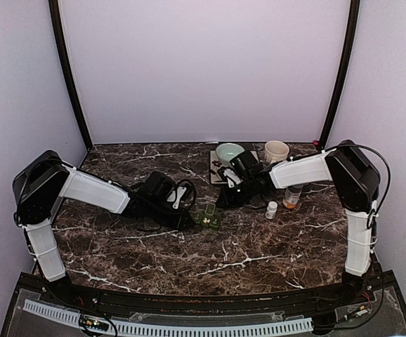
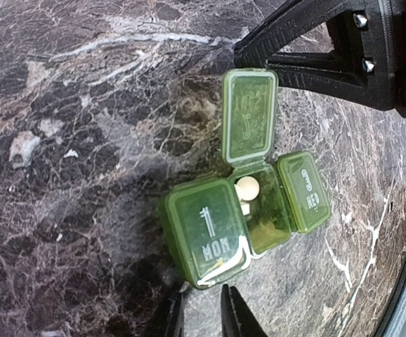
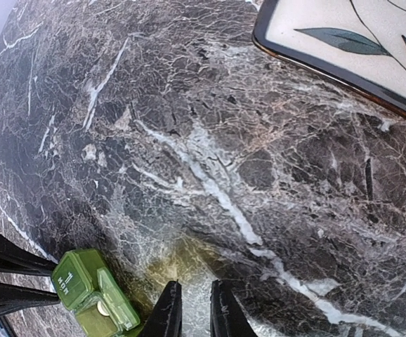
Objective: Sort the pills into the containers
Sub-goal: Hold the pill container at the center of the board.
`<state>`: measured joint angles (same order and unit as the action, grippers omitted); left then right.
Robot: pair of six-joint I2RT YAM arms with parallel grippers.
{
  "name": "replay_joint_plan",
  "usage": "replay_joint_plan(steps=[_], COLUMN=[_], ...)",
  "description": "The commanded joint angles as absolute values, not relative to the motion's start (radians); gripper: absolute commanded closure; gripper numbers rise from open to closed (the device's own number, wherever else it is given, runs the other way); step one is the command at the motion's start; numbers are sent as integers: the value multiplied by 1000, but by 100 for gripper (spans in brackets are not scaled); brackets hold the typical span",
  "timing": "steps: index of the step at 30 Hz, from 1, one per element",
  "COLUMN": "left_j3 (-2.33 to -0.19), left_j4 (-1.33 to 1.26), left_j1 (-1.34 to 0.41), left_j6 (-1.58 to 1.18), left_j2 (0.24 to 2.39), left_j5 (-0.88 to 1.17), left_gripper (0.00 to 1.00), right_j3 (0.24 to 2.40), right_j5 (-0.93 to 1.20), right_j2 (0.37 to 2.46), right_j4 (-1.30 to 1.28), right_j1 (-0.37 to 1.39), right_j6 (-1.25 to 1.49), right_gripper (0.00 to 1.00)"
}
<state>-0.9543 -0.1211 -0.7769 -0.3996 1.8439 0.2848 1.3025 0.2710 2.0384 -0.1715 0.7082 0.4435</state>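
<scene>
The containers are one small dark green pill box (image 2: 259, 210) (image 1: 208, 219) (image 3: 83, 288) lying on the marble table. Its MON lid (image 2: 206, 232) and its far-side lid (image 2: 305, 189) are closed. The middle lid (image 2: 249, 116) stands up, and pale round pills (image 2: 247, 188) (image 3: 103, 307) lie in that open compartment. My left gripper (image 2: 201, 314) (image 1: 192, 220) sits just off the box's MON end, its jaws a narrow gap apart with nothing between them. My right gripper (image 3: 192, 309) (image 1: 222, 202) hovers over bare marble beside the box, also narrowly open and empty.
An amber bottle (image 1: 292, 200) and a small white bottle (image 1: 271, 208) stand right of the box. At the back are a pale green bowl (image 1: 229, 151), a cream cup (image 1: 276, 151) and a leaf-patterned plate (image 3: 343, 35). The right arm's black frame (image 2: 329, 49) hangs over the box's far side.
</scene>
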Motion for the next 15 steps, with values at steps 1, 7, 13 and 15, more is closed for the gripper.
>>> replay_joint_plan(steps=[1,7,13,15], left_j3=[-971,-989,-1015,-1019], left_j4=[-95,-87,-65,-62], left_j1=[-772,-772,-772,-773], left_j6=[-386,-381,-372,-370], left_j2=[1844,1866,1894,1897], left_j5=[298,308,311,307], left_gripper=[80,80,81,81], right_j3=[1325,1320,1316,1315], right_j5=[286,293,305,309], right_j2=[2053,2050,2048,2049], right_j4=[-141,-140,-133,-133], right_j1=[716,716,718,717], right_j6=[431,428,424,423], right_gripper=[84,84,84,84])
